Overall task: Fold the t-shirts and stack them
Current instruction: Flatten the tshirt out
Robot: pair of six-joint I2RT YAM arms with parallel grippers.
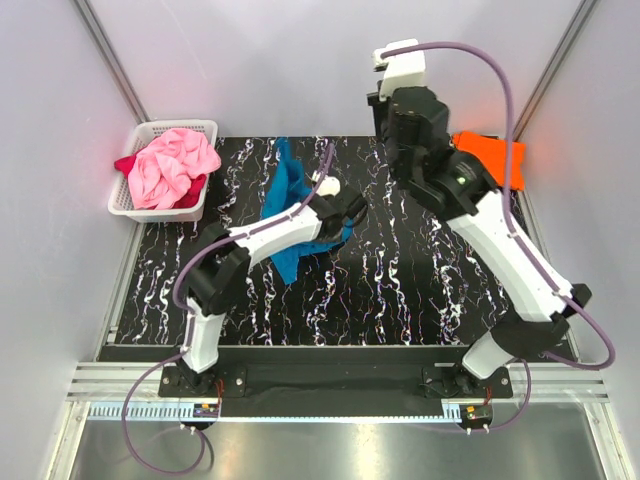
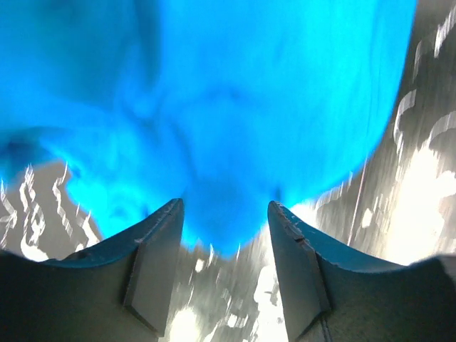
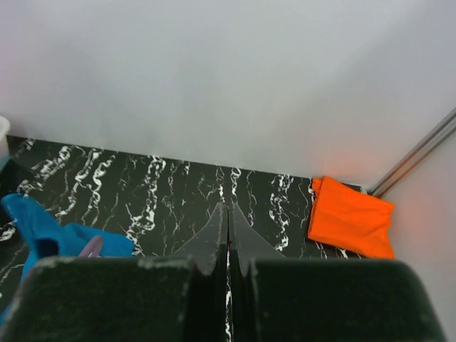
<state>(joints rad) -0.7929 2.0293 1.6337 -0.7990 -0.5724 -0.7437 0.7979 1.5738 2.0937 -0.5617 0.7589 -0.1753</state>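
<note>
Left gripper [image 2: 224, 208], jaws half open and empty above the turquoise t-shirt [image 2: 214, 107], likely to spread it flat; right gripper [image 3: 228, 208], jaws shut empty, hangs clear

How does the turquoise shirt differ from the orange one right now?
The turquoise shirt is rumpled mid-table, at the left tool; the orange shirt is folded flat in the far right corner, untouched. Both lie on the table.
</note>
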